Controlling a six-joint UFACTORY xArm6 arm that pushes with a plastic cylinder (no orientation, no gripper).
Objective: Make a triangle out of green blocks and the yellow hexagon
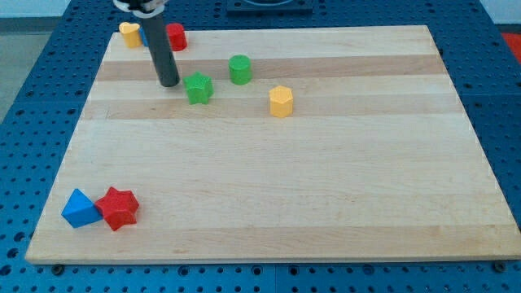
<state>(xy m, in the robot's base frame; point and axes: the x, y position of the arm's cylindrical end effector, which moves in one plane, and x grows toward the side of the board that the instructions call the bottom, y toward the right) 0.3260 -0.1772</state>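
A green star block [199, 88] lies in the upper left part of the wooden board [326, 179]. A green cylinder [239, 69] stands to its upper right. The yellow hexagon [281, 102] lies further right and slightly lower. The three sit apart from each other. My tip [169, 82] rests on the board just left of the green star, close to it or touching it.
A yellow heart block [129, 34], a partly hidden blue block [143, 36] and a red cylinder [176, 36] sit at the board's top left, behind the rod. A blue triangle [79, 209] and a red star [119, 207] touch at the bottom left corner.
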